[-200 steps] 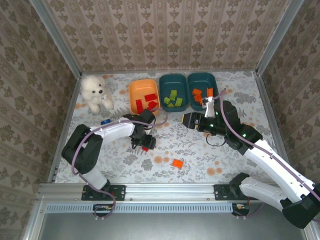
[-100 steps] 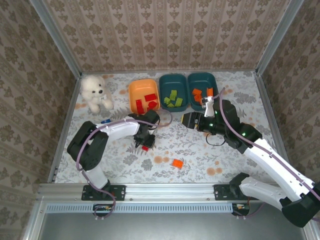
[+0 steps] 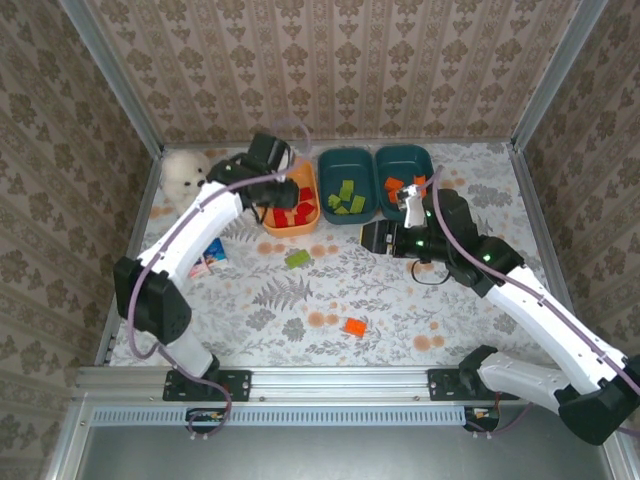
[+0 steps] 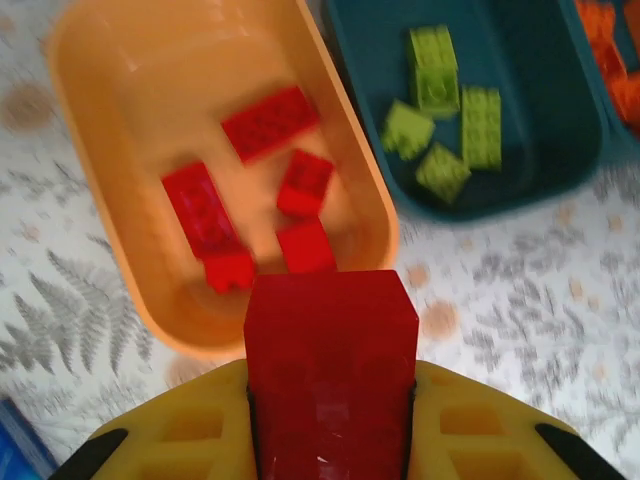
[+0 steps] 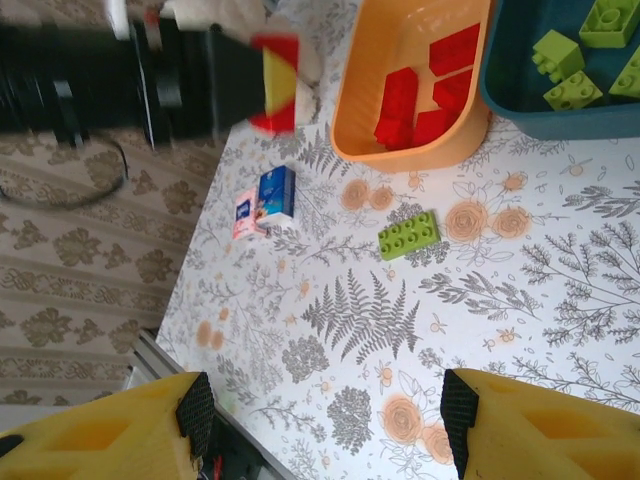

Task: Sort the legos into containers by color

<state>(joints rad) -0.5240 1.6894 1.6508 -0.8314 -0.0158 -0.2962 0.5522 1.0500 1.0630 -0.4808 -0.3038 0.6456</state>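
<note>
My left gripper [image 3: 272, 198] is shut on a red lego [image 4: 330, 370] and hangs above the orange container [image 3: 312, 216]; it also shows at the top of the right wrist view [image 5: 275, 85]. Several red legos [image 4: 268, 122] lie in that orange container [image 4: 100, 200]. Lime green legos [image 3: 347, 197] fill the middle teal container [image 3: 330, 160], and orange legos [image 3: 398, 185] lie in the right teal container [image 3: 428, 156]. My right gripper [image 3: 372, 238] stands open and empty above the table [image 5: 325, 420]. On the cloth lie a loose lime green lego [image 3: 297, 258] [image 5: 409, 234] and an orange lego [image 3: 354, 326].
A white plush toy [image 3: 183, 170] sits at the back left, partly behind my left arm. Small blue-and-white packets [image 3: 212, 250] [image 5: 275, 192] lie left of the green lego. Metal frame rails and patterned walls bound the table on all sides.
My left gripper closed on the red lego on the cloth, lifted it and swung back to above the orange container. The loose green lego now lies uncovered. The right arm barely moved.
</note>
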